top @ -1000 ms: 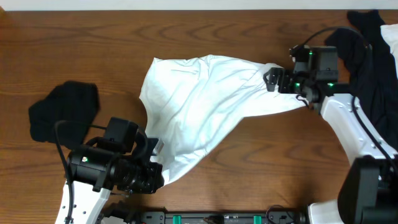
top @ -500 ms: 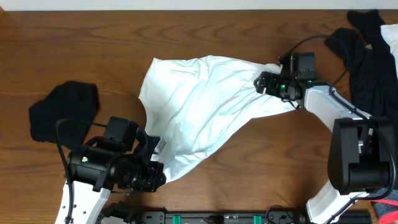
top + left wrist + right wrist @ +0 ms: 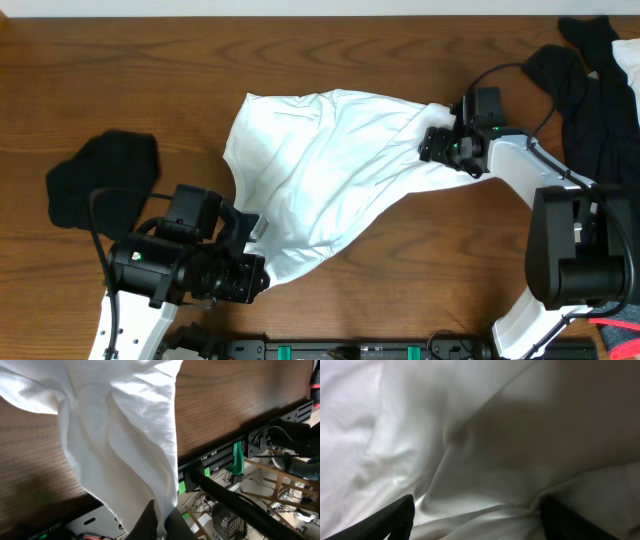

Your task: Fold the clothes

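Black garment (image 3: 100, 180) lies crumpled at far left of wood surface (image 3: 150, 80). Left pincer (image 3: 254, 270) is clamped on white T-shirt (image 3: 320, 170) at its lower corner, nr front edge. Shirt spreads wrinkled across centre, drawn diagonally twd right pincer (image 3: 440, 145), whose fingers stand apart w/ fabric between. Dark clothes (image 3: 590, 90) heap at far right.

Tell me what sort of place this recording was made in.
Probably a robotics lab bench, not a home: a wood-grain table, a white T-shirt spread on it, and cables and hardware below its edge.
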